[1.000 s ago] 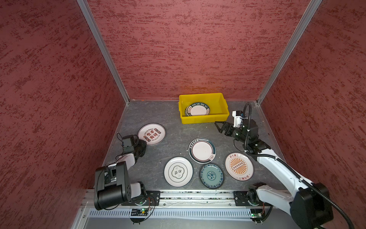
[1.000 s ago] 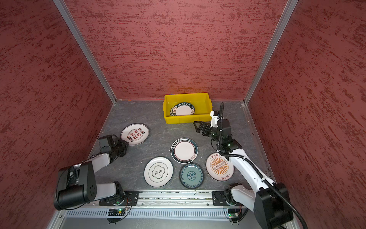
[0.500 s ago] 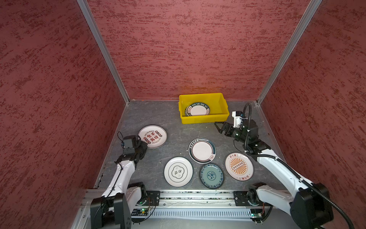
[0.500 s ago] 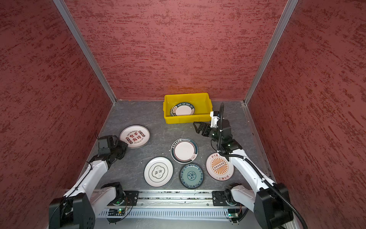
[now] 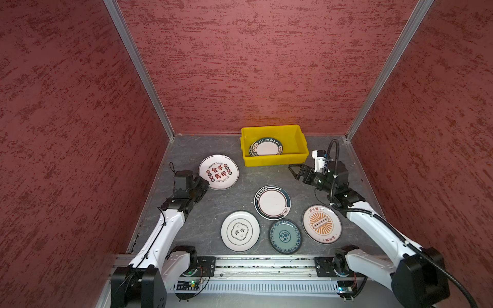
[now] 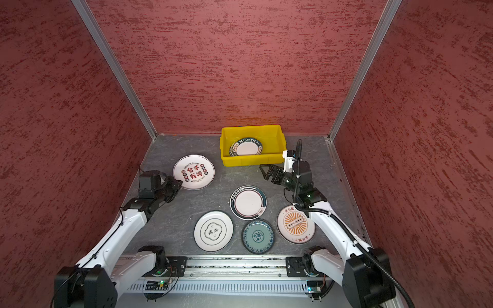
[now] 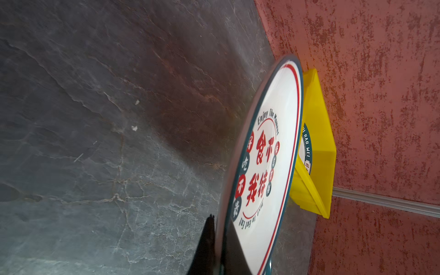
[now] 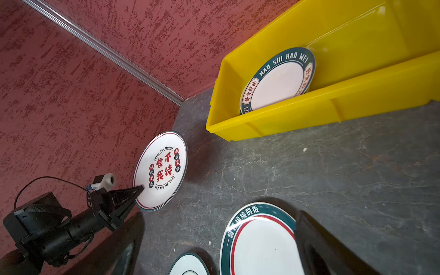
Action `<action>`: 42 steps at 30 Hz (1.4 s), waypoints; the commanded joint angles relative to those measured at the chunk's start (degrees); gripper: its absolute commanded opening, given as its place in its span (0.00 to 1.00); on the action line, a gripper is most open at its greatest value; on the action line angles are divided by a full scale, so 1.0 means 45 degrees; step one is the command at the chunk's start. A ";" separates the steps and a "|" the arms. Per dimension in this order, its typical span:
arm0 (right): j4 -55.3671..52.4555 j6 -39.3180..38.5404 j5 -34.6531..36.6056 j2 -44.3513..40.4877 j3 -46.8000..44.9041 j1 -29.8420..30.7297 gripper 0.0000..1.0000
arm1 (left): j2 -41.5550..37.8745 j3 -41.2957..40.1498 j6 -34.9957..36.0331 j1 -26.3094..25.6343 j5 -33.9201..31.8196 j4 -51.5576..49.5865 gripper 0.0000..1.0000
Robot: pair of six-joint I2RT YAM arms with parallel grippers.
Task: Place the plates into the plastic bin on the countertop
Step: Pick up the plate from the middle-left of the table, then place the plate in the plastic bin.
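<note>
Transfer step, seemingly: pinched at the rim in the left claw, tilted over the table near its left edge, the red-lettered plate. Next, probably: lift, swing to the yellow bin at the back edge, clear its front wall, release. Spread wide and empty beside the bin's front right corner, the right claw. Counted: 1 bin, 5 plates outside, at least 1 inside.

Three walls of rough, red-mottled plaster enclose the space: a far wall, a left wall and a right wall. Silver metal corner strips run down the two far corners where they meet. The bench is dark grey stone-look with pale veins, evenly lit, with soft shadows.
</note>
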 commanded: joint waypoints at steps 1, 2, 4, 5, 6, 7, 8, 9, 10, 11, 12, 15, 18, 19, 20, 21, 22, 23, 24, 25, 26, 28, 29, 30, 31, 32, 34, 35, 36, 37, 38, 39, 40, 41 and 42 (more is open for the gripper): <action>0.0522 0.0275 -0.0269 -0.0024 -0.0040 -0.0036 0.99 | -0.0388 0.0711 0.0283 -0.0544 -0.0226 0.0534 0.00; 0.0558 0.0340 -0.0292 0.0031 -0.0047 -0.0041 0.99 | -0.0448 0.0796 0.0270 -0.0711 -0.0290 0.0532 0.00; 0.0764 0.0538 -0.0448 0.0177 -0.0080 -0.0036 0.99 | -0.0543 0.0996 0.0309 -0.1115 -0.0440 0.0527 0.00; 0.0888 0.0646 -0.0548 0.0236 -0.0104 -0.0036 0.99 | -0.0583 0.1067 0.0296 -0.1246 -0.0454 0.0539 0.00; 0.1066 0.0772 -0.0688 0.0317 -0.0141 -0.0036 0.99 | -0.0575 0.1155 0.0292 -0.1402 -0.0474 0.0593 0.00; 0.1244 0.0906 -0.0811 0.0387 -0.0173 -0.0037 0.99 | -0.0595 0.1210 0.0302 -0.1555 -0.0479 0.0702 0.00; 0.1382 0.0998 -0.0950 0.0439 -0.0191 -0.0035 0.99 | -0.0590 0.1263 0.0293 -0.1692 -0.0474 0.0821 0.00; 0.1548 0.1110 -0.1062 0.0510 -0.0216 -0.0047 0.99 | -0.0561 0.1298 0.0276 -0.1843 -0.0504 0.0943 0.00; 0.1713 0.1207 -0.1156 0.0578 -0.0260 -0.0029 0.99 | -0.0513 0.1345 0.0259 -0.2028 -0.0518 0.1086 0.00; 0.1850 0.1302 -0.1259 0.0630 -0.0288 -0.0036 0.99 | -0.0413 0.1379 0.0235 -0.2159 -0.0533 0.1205 0.00; 0.1983 0.1376 -0.1359 0.0695 -0.0304 -0.0036 0.99 | -0.0330 0.1398 0.0204 -0.2325 -0.0548 0.1373 0.00; 0.2265 0.1542 -0.1589 0.0899 -0.0301 -0.0037 0.99 | -0.0016 0.1359 0.0108 -0.2956 -0.0738 0.1991 0.00; 0.2488 0.1710 -0.1719 0.1124 -0.0297 -0.0046 0.99 | 0.0509 0.1316 0.0056 -0.3697 -0.0833 0.2879 0.00; 0.2568 0.1776 -0.1777 0.1215 -0.0304 -0.0039 0.99 | 0.0742 0.1365 0.0022 -0.3912 -0.0843 0.3117 0.00; 0.2637 0.1852 -0.1812 0.1273 -0.0314 -0.0037 0.99 | 0.0973 0.1400 -0.0017 -0.4112 -0.0815 0.3336 0.00; 0.2736 0.1886 -0.1838 0.1344 -0.0330 -0.0037 0.99 | 0.1232 0.1487 -0.0005 -0.4287 -0.0699 0.3599 0.00; 0.2795 0.1939 -0.1840 0.1408 -0.0354 -0.0036 0.99 | 0.1444 0.1587 -0.0009 -0.4415 -0.0625 0.3777 0.00; 0.2825 0.1974 -0.1842 0.1470 -0.0361 -0.0037 0.99 | 0.1663 0.1708 -0.0006 -0.4582 -0.0593 0.3923 0.00; 0.2833 0.1975 -0.1831 0.1528 -0.0374 -0.0036 0.99 | 0.1858 0.1811 -0.0037 -0.4756 -0.0572 0.4126 0.00; 0.2834 0.2010 -0.1829 0.1577 -0.0394 -0.0036 0.99 | 0.2016 0.1869 -0.0051 -0.4930 -0.0572 0.4358 0.00; 0.2838 0.1994 -0.1828 0.1645 -0.0427 -0.0037 0.99 | 0.2200 0.1967 -0.0062 -0.5099 -0.0523 0.4642 0.00; 0.2820 0.1960 -0.1781 0.1750 -0.0438 -0.0038 0.98 | 0.2530 0.2289 0.0014 -0.5364 -0.0378 0.4765 0.00; 0.2681 0.1956 -0.1674 0.1821 -0.0408 -0.0047 0.97 | 0.2663 0.2499 0.0064 -0.5431 -0.0263 0.4721 0.00; 0.2567 0.1954 -0.1581 0.1869 -0.0379 -0.0039 0.93 | 0.2762 0.2646 0.0105 -0.5481 -0.0140 0.4653 0.00; 0.2556 0.1955 -0.1591 0.1919 -0.0396 -0.0036 0.89 | 0.2806 0.2725 0.0120 -0.5484 -0.0067 0.4633 0.00; 0.2590 0.1937 -0.1605 0.1950 -0.0407 -0.0038 0.84 | 0.2772 0.2761 0.0135 -0.5499 -0.0010 0.4655 0.00; 0.2790 0.1957 -0.1757 0.1986 -0.0435 -0.0037 0.77 | 0.2744 0.2751 0.0128 -0.5509 0.0088 0.4720 0.00; 0.2892 0.1975 -0.1822 0.1970 -0.0447 -0.0039 0.75 | 0.2736 0.2743 0.0118 -0.5551 0.0144 0.4708 0.00; 0.3084 0.1973 -0.1881 0.1971 -0.0480 -0.0039 0.73 | 0.2767 0.2740 0.0103 -0.5581 0.0199 0.4720 0.00; 0.3243 0.1939 -0.1907 0.1931 -0.0527 -0.0036 0.70 | 0.2822 0.2762 0.0092 -0.5628 0.0237 0.4739 0.00; 0.3368 0.1967 -0.1861 0.1896 -0.0565 -0.0036 0.66 | 0.2856 0.2758 0.0091 -0.5690 0.0284 0.4773 0.00; 0.3440 0.1968 -0.1802 0.1842 -0.0591 -0.0036 0.63 | 0.2919 0.2761 0.0076 -0.5769 0.0307 0.4798 0.00; 0.3528 0.1939 -0.1759 0.1806 -0.0599 -0.0045 0.62 | 0.2978 0.2759 0.0042 -0.5820 0.0333 0.4870 0.00; 0.3571 0.1936 -0.1723 0.1795 -0.0621 -0.0032 0.60 | 0.3065 0.2756 0.0028 -0.5888 0.0421 0.4957 0.00; 0.3571 0.1955 -0.1691 0.1791 -0.0617 -0.0037 0.59 | 0.3125 0.2769 0.0004 -0.5926 0.0521 0.5028 0.00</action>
